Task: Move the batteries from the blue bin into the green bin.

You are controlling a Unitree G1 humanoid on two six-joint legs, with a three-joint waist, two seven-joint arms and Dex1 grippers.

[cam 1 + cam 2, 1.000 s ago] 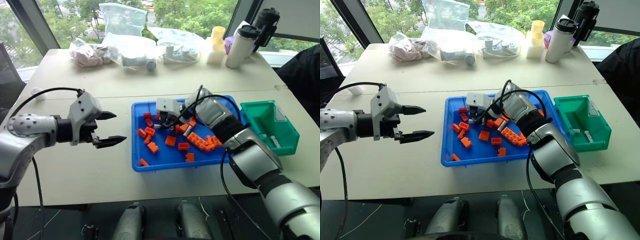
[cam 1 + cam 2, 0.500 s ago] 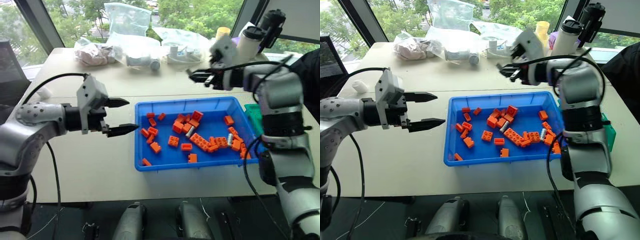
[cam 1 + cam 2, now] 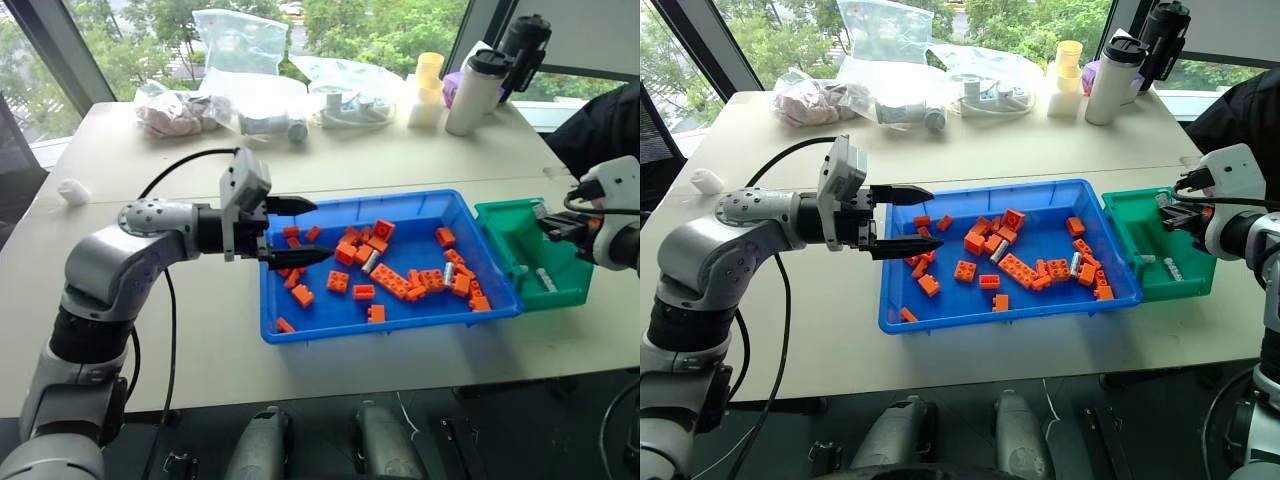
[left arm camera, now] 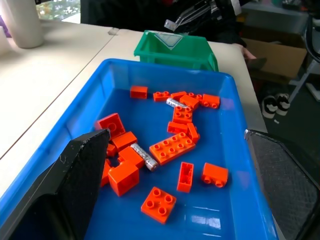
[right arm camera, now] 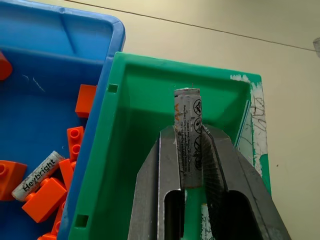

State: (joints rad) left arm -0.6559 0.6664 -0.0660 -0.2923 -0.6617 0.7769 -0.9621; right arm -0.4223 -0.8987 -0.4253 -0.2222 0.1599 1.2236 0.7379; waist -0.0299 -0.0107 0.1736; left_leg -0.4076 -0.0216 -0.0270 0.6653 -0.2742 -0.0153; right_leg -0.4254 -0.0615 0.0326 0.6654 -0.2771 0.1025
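The blue bin (image 3: 330, 328) lies mid-table, holding orange bricks and two silver batteries (image 3: 369, 261) (image 3: 448, 273). My left gripper (image 3: 318, 230) hovers open over the bin's left end, pointing to the right; nothing sits between its fingers (image 4: 75, 185). The green bin (image 3: 520, 215) stands against the blue bin's right end, with small pale batteries (image 3: 1172, 269) on its floor. My right gripper (image 3: 1168, 212) hangs over the green bin (image 5: 135, 115), shut on a battery (image 5: 188, 130) that sticks out past the fingertips.
Orange bricks (image 3: 392, 281) are scattered through the blue bin. Plastic bags (image 3: 245, 45), a yellow cup (image 3: 432, 72) and two bottles (image 3: 470, 90) line the far side of the table. A person's dark sleeve (image 3: 600, 130) is at the right edge. A small white object (image 3: 68, 190) lies far left.
My right gripper swung from above the blue bin's far edge to the right and down over the green bin, battery still gripped. My left gripper moved right, over the blue bin's left end.
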